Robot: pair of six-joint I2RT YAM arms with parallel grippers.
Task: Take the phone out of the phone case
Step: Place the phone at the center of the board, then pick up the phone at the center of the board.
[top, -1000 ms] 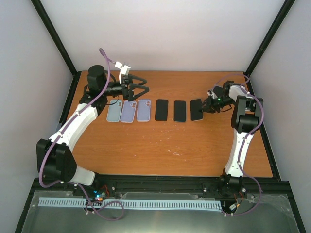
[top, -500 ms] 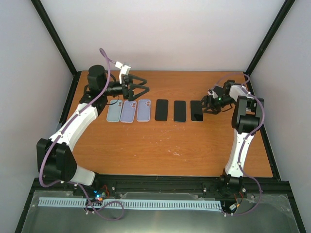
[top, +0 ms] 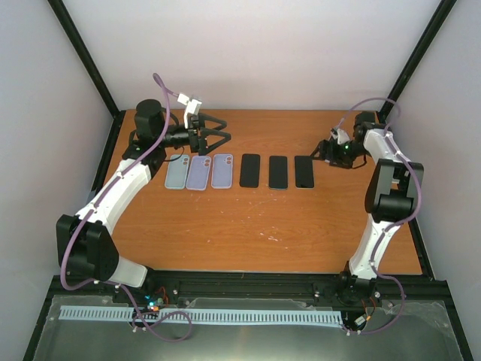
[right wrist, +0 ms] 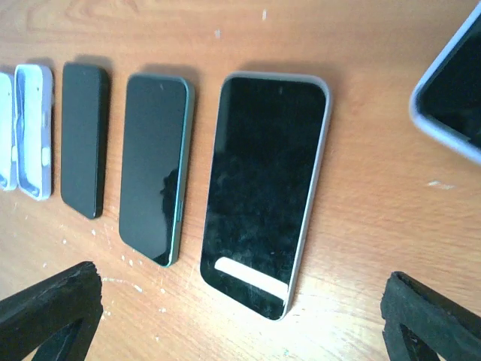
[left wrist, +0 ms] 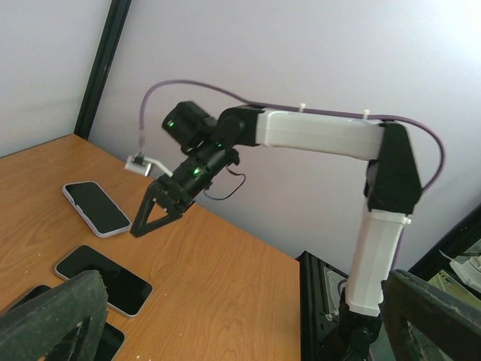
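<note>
**Work cell, seen from above and from both wrists.** The table (top: 248,226) carries one row of six things across the middle of the top view. The left arm (top: 120,188) reaches to the upper left of that view, and the right arm (top: 383,195) reaches to the upper right.

Three cases (top: 200,172), pale blue and lilac, lie side by side at the left end of the row, and no dark screen shows in any of them. Three phones lie screen-up at the right end, each apart from its neighbour:
- a dark phone (right wrist: 81,139)
- a green-edged phone (right wrist: 154,169)
- a pale-edged phone (right wrist: 263,195), the largest in the right wrist view

The left fingers (top: 224,135) are spread wide and hold nothing, just up-frame of the cases. The right fingers (top: 317,154) are likewise spread and empty, just beside the pale-edged phone.

Judged from this layout, three phones are out of three cases. It cannot be told whether the pale edge is a thin case not yet removed. A pale-rimmed dark thing (right wrist: 451,105), cut off at the upper right of the right wrist view, may be a further phone.
</note>
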